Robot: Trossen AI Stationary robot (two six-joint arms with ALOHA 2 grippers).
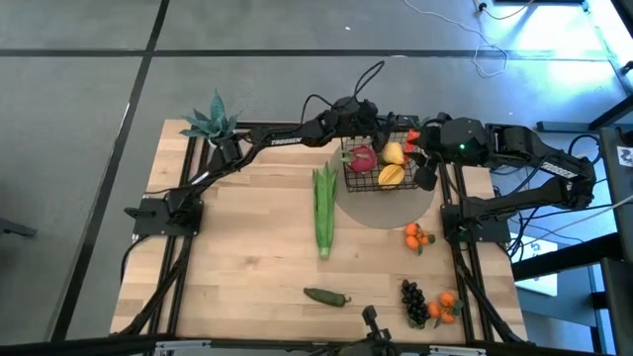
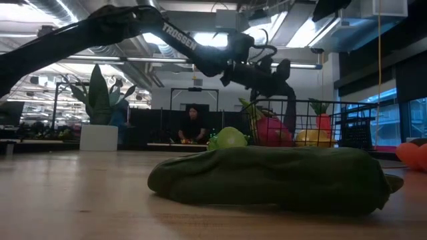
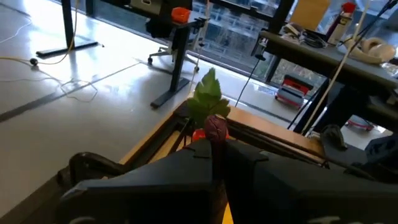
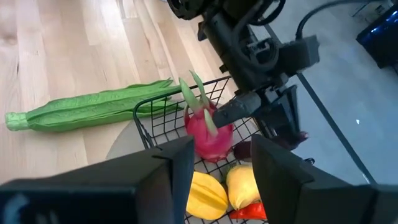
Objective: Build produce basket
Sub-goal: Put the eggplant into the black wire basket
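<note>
**Much of the basket hidden behind my arms**

My left gripper [image 1: 368, 127] hangs over the basket's [image 1: 354, 178] far rim, fingers pressed together; whether they pinch the purple stem [image 3: 216, 130] I cannot tell. My right gripper [image 4: 214, 168] stands spread at the basket's right side.

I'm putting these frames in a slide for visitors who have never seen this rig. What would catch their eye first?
Probably the black wire basket at the table's far edge, already holding a red radish and yellow fruit, with both dark arms meeting over it: the left claw shut above the radish, the right claw open beside the basket. Next, the long green corn lying just left of the basket.
</note>
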